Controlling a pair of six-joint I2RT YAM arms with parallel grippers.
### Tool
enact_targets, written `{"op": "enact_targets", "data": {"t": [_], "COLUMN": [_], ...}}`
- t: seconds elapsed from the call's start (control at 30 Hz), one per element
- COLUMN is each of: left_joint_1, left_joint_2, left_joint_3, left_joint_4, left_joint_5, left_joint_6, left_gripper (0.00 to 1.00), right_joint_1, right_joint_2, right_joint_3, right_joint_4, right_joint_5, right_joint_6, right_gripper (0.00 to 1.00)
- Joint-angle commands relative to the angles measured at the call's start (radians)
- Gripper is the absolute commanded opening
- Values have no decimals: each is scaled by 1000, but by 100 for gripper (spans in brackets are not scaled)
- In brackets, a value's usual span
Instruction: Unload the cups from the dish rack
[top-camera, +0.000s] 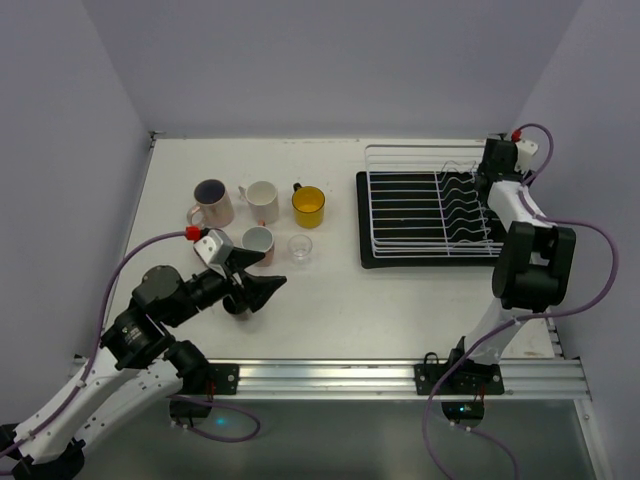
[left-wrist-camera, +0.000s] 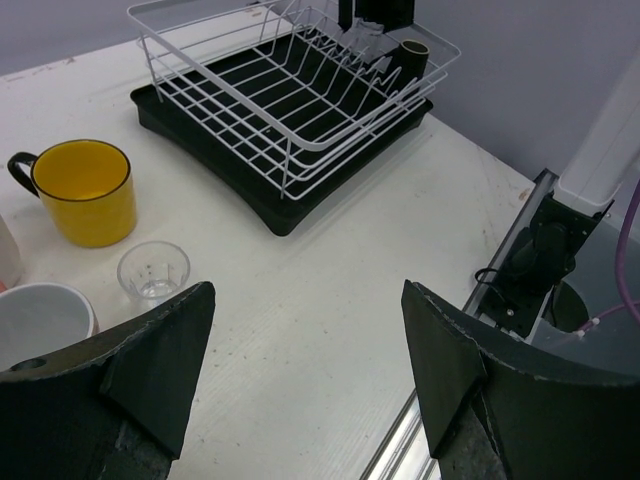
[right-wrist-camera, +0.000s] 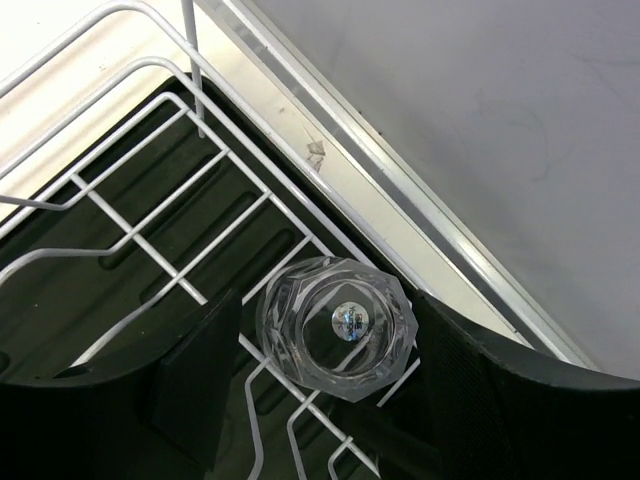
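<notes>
In the right wrist view a clear glass (right-wrist-camera: 336, 327) stands upside down on the wires in a corner of the white dish rack (right-wrist-camera: 150, 215). My right gripper (right-wrist-camera: 330, 345) straddles it, open: the right finger touches the glass and a narrow gap shows at the left finger. From above, that gripper (top-camera: 490, 172) is at the rack's (top-camera: 400, 200) back right corner. A dark cup (left-wrist-camera: 413, 55) stands by the rack's (left-wrist-camera: 290, 95) right side. My left gripper (left-wrist-camera: 305, 340) hangs open and empty over bare table, near a yellow mug (left-wrist-camera: 85, 190), a small clear glass (left-wrist-camera: 153, 270) and a white cup (left-wrist-camera: 40, 320).
Left of the rack stand a pinkish mug (top-camera: 212, 203), a white cup (top-camera: 262, 200), the yellow mug (top-camera: 308, 205), another white cup (top-camera: 258, 240) and the small glass (top-camera: 300, 246). The rack sits on a black tray (top-camera: 363, 262). The right wall lies just to the right of the rack.
</notes>
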Motion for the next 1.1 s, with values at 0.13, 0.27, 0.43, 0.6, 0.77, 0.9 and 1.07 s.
{"op": "enact_targets", "data": {"t": [0.13,0.27,0.43,0.6,0.77,0.9,1.07], "left_joint_1": [-4,5,16,38,65,82,84], "left_joint_2": [16,19,34,51,75,97,124], "left_joint_3": [19,18,18,16,15,15,10], "left_joint_4": [16,16,17,22,28,42,112], "left_joint_5": [-20,-26,-22,-17,-10,-10,18], "left_joint_6": [27,25,27,24,20,4,-51], "left_gripper": [79,79,79,79,79,78,78], "right_joint_1": [-19,-19,-19,-19,-16,-13,96], "right_joint_2": [48,55,-49,-168,-311,-457,-664], "right_joint_3": [74,86,53,11,-44,-130,-337], "right_joint_4": [-18,-27,34,108,165,200,315], "right_joint_5": [3,-7,-41,-81,-147,-303,-524], "right_joint_6": [19,22,17,-2,20,131,257], "right_gripper": [65,51,30,25,23,22,22]}}
